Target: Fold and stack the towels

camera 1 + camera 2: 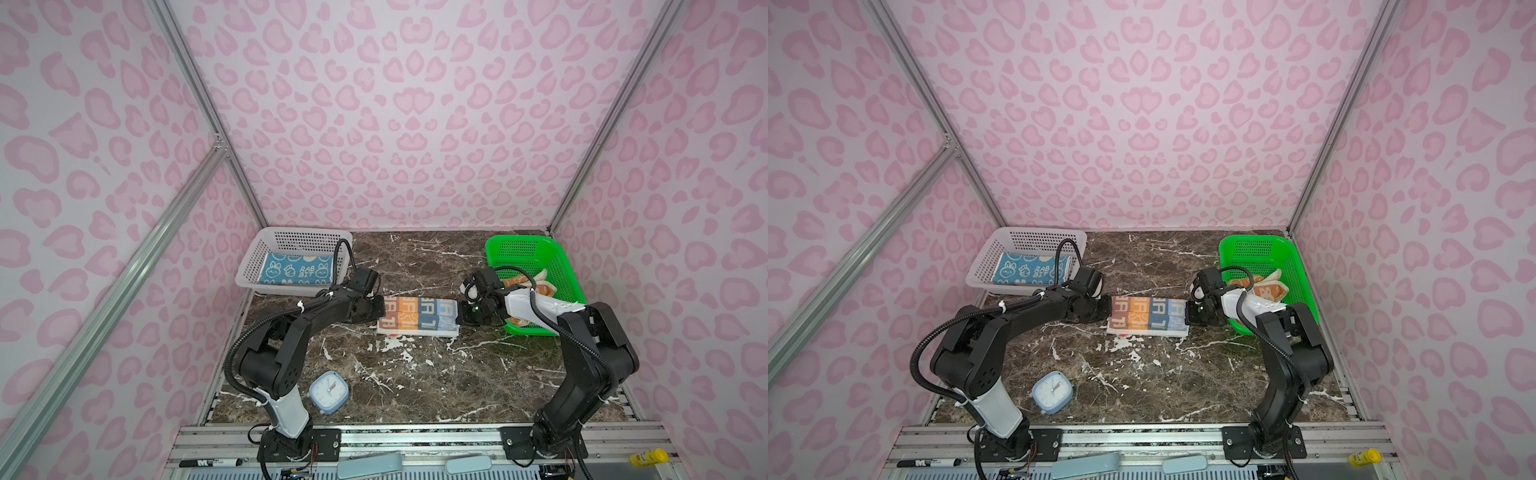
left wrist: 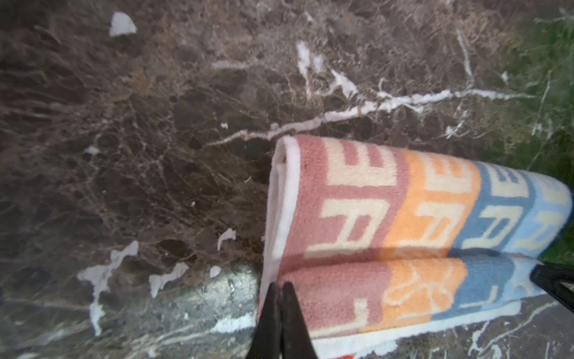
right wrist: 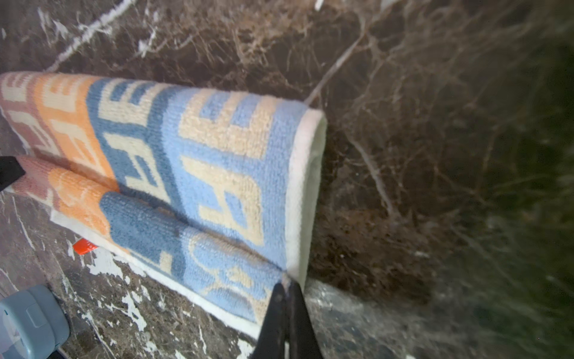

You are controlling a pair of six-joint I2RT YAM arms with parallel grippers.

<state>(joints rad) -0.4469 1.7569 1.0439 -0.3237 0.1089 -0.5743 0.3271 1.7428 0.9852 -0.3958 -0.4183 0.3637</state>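
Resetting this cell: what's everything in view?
table: 1, dark marble, underneath all
white basket: 1, white, far left
green basket: 1, green, far right
colour-block towel: 1, pink-orange-blue, mid-table
blue towel: 1, blue, in white basket
orange towel: 1, orange, in green basket
alarm clock: 1, pale blue, near left
marker: 1, black, front rail
small bottle: 1, yellow, front rail
left gripper: 1, black, shut on colour-block towel
right gripper: 1, black, shut on colour-block towel

Top pair: high at front, facing down+back over dark brown marble tabletop [image 1: 415,374]; near-equal overlap.
Wrist cams: v. close, low; share folded pink-orange-blue terry towel [image 2: 403,217], from opp. ends.
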